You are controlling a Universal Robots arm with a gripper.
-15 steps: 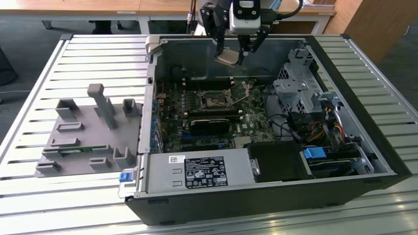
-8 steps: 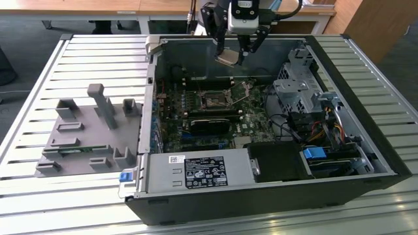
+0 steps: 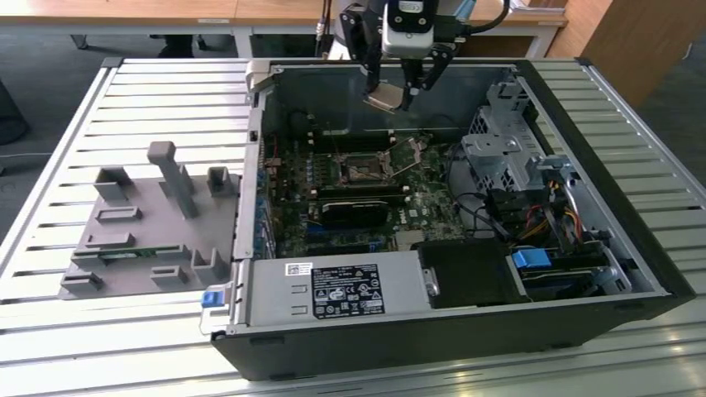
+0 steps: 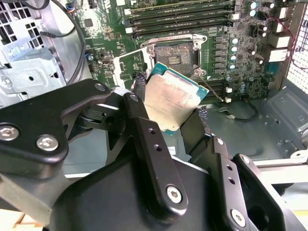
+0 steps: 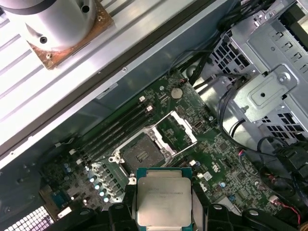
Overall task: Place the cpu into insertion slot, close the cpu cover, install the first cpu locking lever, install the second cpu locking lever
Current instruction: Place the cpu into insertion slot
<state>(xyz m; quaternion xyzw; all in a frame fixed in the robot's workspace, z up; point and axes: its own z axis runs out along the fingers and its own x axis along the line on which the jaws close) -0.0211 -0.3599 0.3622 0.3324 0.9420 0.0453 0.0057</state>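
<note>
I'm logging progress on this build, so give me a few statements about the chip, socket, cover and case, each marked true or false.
1. The gripper is shut on the cpu. True.
2. The cpu sits in the insertion slot. False: it hangs above the board, and the slot is empty.
3. The cpu cover is closed. False: it stands swung open beside the slot.
4. The computer case lies open on a slatted table. True.

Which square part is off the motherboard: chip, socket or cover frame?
The cpu, gripped in the end effector above the board; the insertion slot sits on it, with the cpu cover hinged open alongside.
</note>
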